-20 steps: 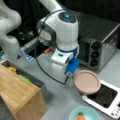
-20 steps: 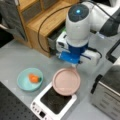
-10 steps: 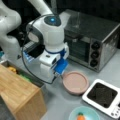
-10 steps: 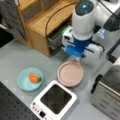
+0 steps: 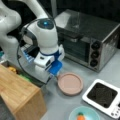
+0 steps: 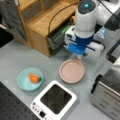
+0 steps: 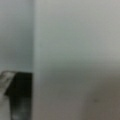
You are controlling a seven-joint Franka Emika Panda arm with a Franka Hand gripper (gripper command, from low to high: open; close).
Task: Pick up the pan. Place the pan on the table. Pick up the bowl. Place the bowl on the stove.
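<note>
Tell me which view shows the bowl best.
A front view shows the whole bowl on the table, something orange inside. In a front view the bowl is cut off at the bottom edge. The wrist view misses it.

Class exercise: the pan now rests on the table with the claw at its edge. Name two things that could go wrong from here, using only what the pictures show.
1. The claw sits at the pan rim; lifting away might drag or tip it.
2. The bowl holds a small orange item, which may spill if the bowl tilts when carried to the stove.
</note>
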